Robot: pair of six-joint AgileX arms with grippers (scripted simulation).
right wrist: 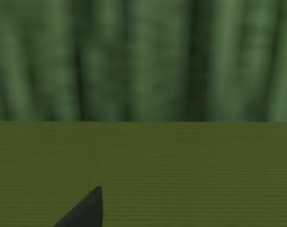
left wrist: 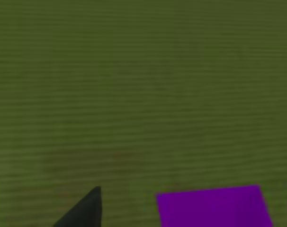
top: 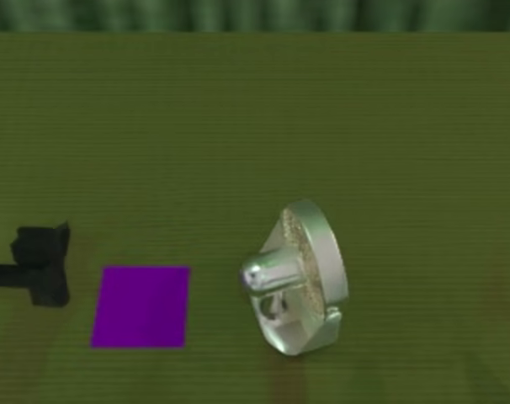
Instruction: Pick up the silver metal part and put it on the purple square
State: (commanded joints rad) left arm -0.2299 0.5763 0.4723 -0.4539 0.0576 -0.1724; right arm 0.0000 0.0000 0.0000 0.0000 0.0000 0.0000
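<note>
- Right of centre on the olive-green table [top: 238, 126], the shiny silver metal part [top: 299, 278] rests tilted on its flange rim (stub pointing left).
- Well left of it lies the flat vivid purple square [top: 140, 306], bare.
- At the left edge sits the black left gripper [top: 43, 263], near the square; whether its claw is wide or narrow, I cannot tell.

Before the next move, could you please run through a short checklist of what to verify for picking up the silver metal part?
1. Silver metal part free of both arms, stub pointing toward the table's left: ok.
2. Purple square bare, nothing lying on it: ok.
3. Part and square apart, a strip of green table between them: ok; the part is not yet placed.
4. Left claw at the table's left edge, beside the square and far from the part: not ok for a grasp yet.
5. Left claw's opening: cannot tell.
6. Right claw: absent from the top view; its wrist view shows one fingertip only: cannot tell.
</note>
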